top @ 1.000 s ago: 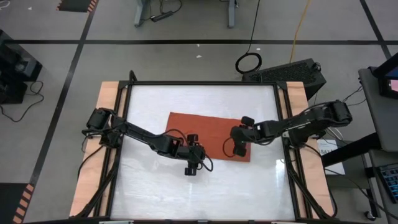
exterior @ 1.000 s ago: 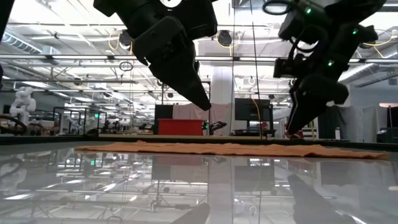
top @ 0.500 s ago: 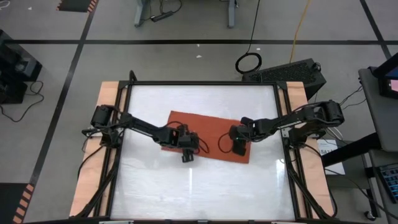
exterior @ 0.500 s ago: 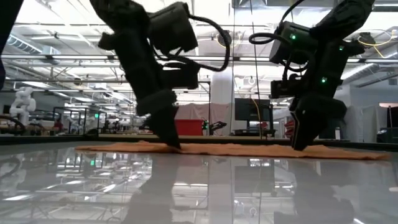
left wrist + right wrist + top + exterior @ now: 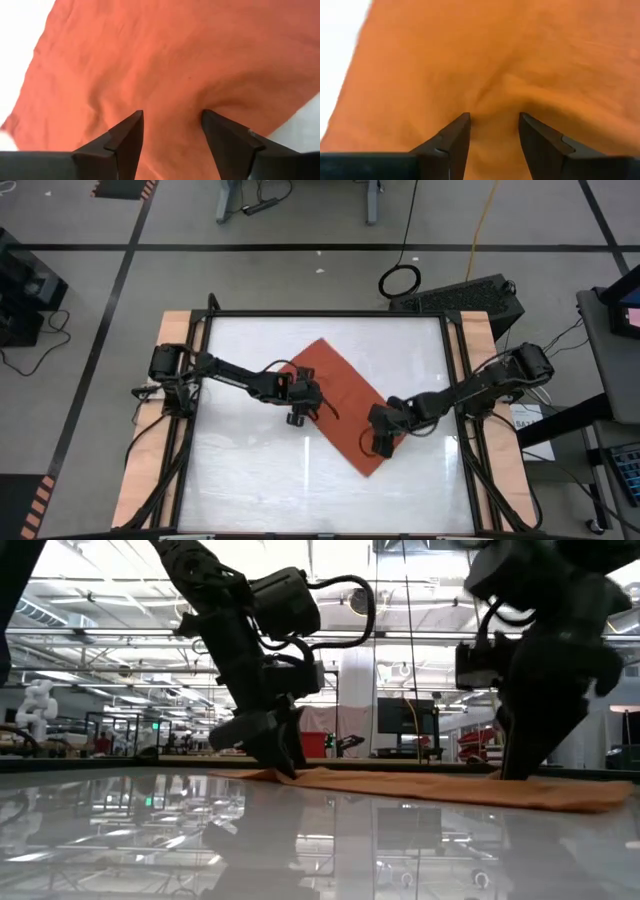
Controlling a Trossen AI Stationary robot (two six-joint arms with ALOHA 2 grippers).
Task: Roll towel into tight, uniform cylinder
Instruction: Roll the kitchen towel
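Towel (image 5: 345, 405) flat on table (image 5: 240, 470), unrolled, long axis diagonal from far-left to near-right. Left gripper (image 5: 297, 406) presses far-left end, right gripper (image 5: 381, 438) near-right end; both sets of fingers spread, tips on cloth, nothing pinched. Each arm equally near its end

Bright, even overhead light from ceiling strip lamps in room behind. Glossy white bench (image 5: 200, 840) mirrors lamps and dark arms in low view; pale glare streak on it in high view. Right arm motion-blurred in low view. Right wrist view soft. Shadows faint.
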